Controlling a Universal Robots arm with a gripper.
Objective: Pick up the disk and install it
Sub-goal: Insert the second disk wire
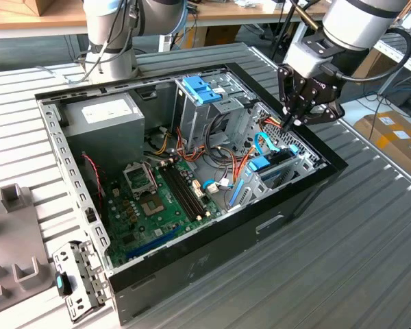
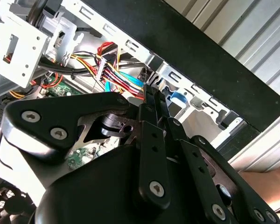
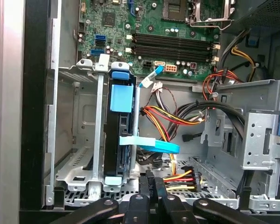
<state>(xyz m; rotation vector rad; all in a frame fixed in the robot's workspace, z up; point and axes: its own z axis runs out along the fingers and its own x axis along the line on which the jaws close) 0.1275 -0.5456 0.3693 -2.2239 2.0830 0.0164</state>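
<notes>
The disk stands on edge in the metal drive bay at the corner of the open computer case on the exterior view's right. In the first wrist view the disk shows as a dark slab between silver bay walls, with a blue plastic rail along it. My gripper hangs just above the case's rim beside that bay, apart from the disk. In both wrist views its black fingers are almost closed, most likely on something thin; the gripper points down at the perforated case wall.
A grey power supply box and a metal cage with a blue cap fill the case's far side. The motherboard lies on the floor. Coloured cables and a flat blue cable cross beside the bay. A second arm's base stands behind.
</notes>
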